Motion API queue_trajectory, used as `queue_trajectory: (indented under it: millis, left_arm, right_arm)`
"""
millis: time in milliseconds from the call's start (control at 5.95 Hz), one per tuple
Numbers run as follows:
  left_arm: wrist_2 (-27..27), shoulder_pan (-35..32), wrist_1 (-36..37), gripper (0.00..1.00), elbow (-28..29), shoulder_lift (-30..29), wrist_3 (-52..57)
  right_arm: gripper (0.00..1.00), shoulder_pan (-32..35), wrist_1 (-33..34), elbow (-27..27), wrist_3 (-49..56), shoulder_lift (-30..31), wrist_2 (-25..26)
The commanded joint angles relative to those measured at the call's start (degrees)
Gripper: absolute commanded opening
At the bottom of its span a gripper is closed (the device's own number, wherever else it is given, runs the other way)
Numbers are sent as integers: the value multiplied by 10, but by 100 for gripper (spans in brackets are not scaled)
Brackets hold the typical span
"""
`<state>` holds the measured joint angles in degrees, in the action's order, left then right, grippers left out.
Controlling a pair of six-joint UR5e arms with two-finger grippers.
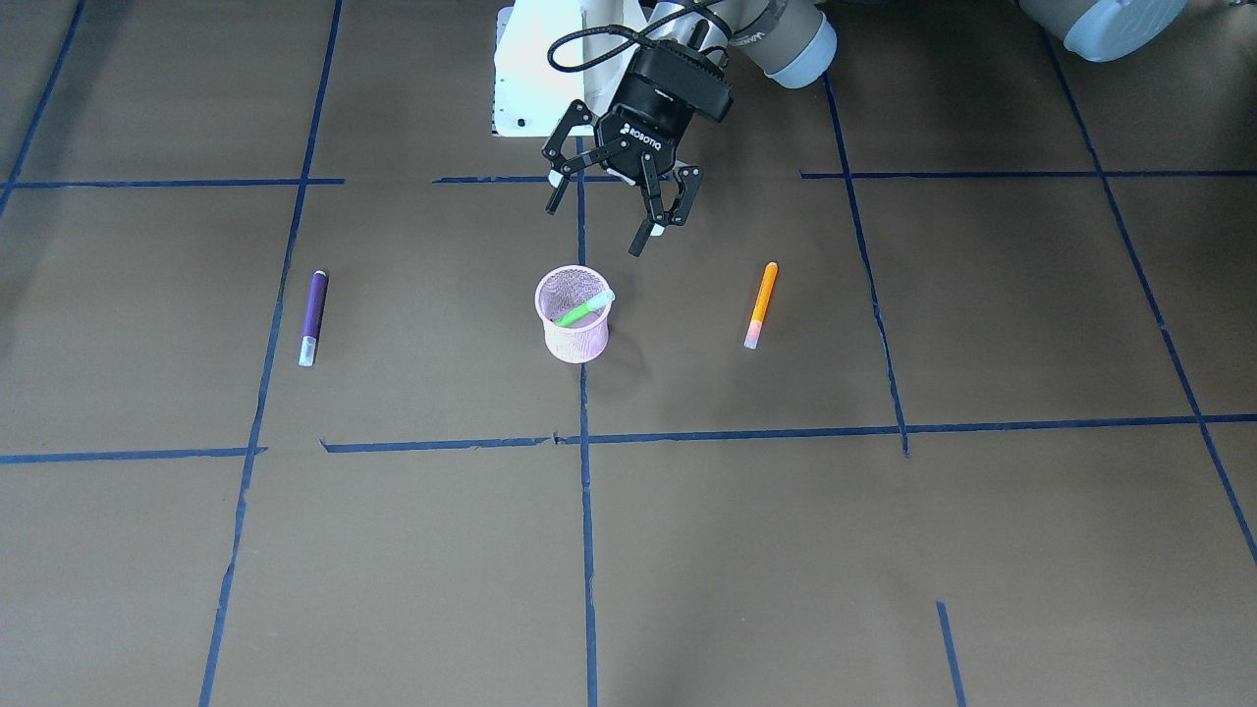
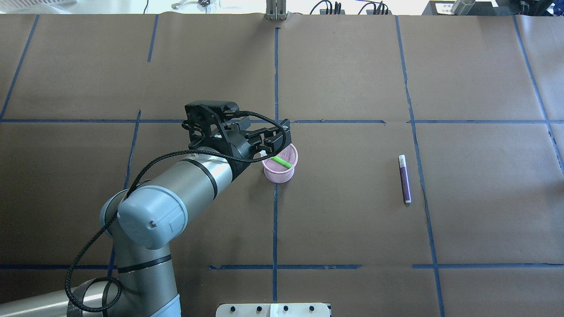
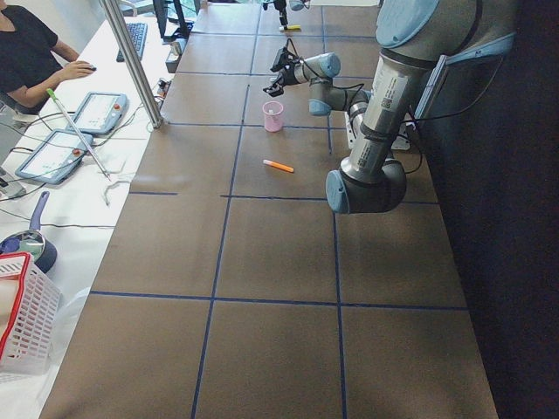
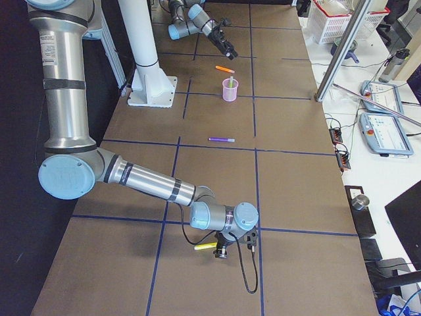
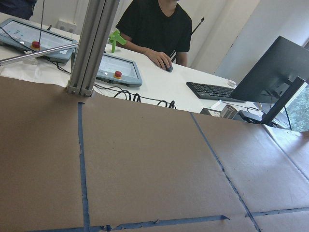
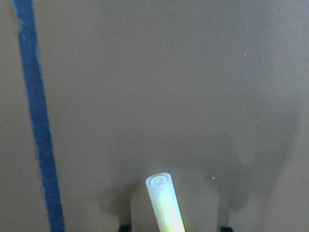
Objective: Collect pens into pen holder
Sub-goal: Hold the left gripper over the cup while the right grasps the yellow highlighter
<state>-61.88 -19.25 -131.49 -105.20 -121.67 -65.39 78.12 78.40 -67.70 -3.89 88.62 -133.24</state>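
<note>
- Left gripper (image 1: 595, 230): hung above the counter (image 1: 687, 550), just behind the holder (image 1: 574, 340) on the robot's side; fingers (image 1: 639, 245) spread wide, nothing held.
- Holder: stood upright near the middle of the counter, on a blue tape line.
- Green pen (image 1: 581, 311): lodged in the holder at a slant, pale cap end propped on the rim.
- Purple pen (image 1: 313, 312): laid flat on the counter, well apart from the holder on the robot's right.
- Orange pen (image 1: 761, 304): laid flat, well apart on the robot's left.
- Right gripper (image 4: 223, 253): lowered to the counter far out toward the robot's right end.
- Yellow-green pen (image 6: 165, 205): set between its fingers, whose tips are barely seen at the wrist view's bottom edge; a gap is seen on each side, so no grip is made.
</note>
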Motion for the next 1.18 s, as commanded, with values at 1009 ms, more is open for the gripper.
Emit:
queue_trajectory:
  millis: [1009]
  left_arm:
    - [-1,0,-3,100,-7,17,1]
  right_arm:
    - [0,-2,-2,-240,-80,59,-33]
